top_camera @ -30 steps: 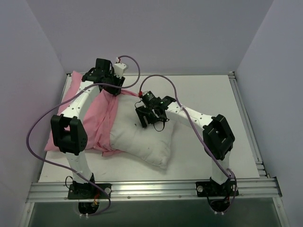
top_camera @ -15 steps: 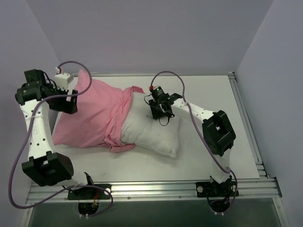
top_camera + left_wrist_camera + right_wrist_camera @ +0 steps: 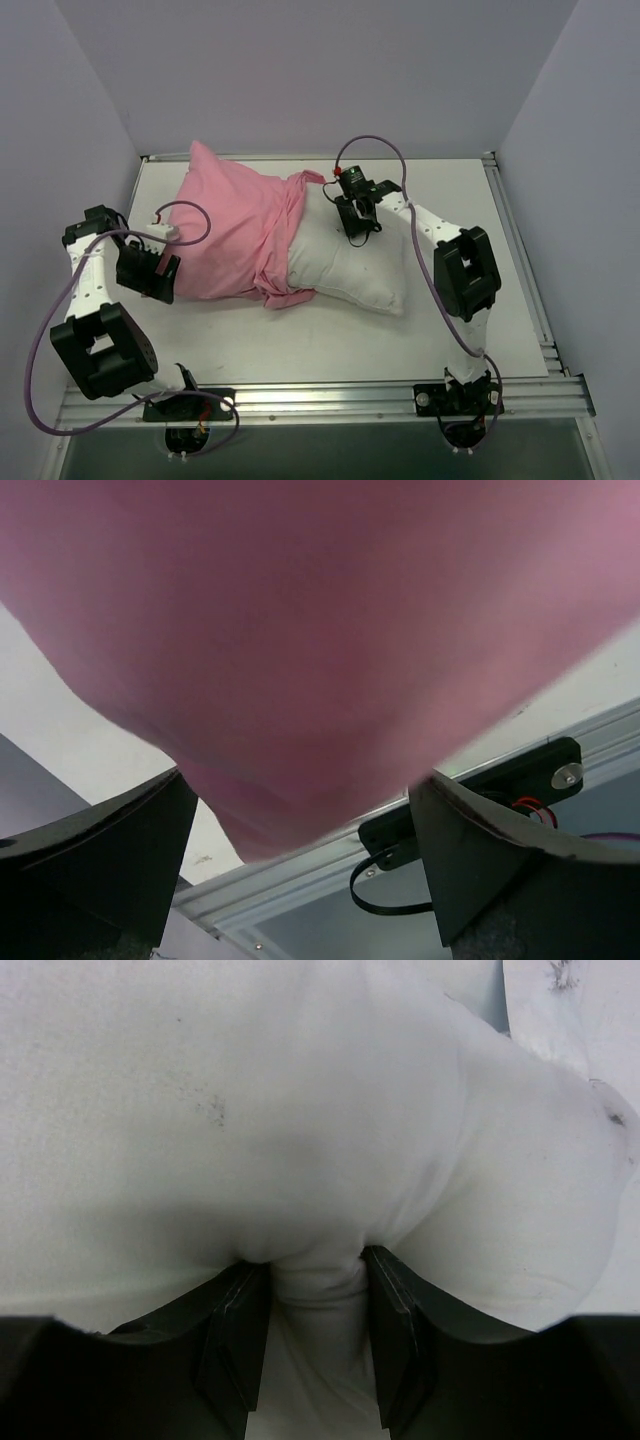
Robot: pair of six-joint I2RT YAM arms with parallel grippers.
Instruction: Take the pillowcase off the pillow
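Notably, your right gripper point(image 3: 315, 1310) pinched the pillow point(image 3: 250, 1110) at one o'clock. Your left gripper point(image 3: 148, 268) stood open, eight o'clock of the pillowcase point(image 3: 235, 225).

Just ahead of the left gripper point(image 3: 302, 785), the pillowcase point(image 3: 320, 630) is filling the wrist view as a pink blur, running off the top and both sides, while the fingers point(image 3: 110, 860) are being cut off by the lower edge. Between the right gripper's point(image 3: 315, 1270) fingers, a pinched fold of the pillow point(image 3: 250, 1110) is dropping out of frame below. From above, the pillowcase is covering the pillow's end farthest from the right gripper.
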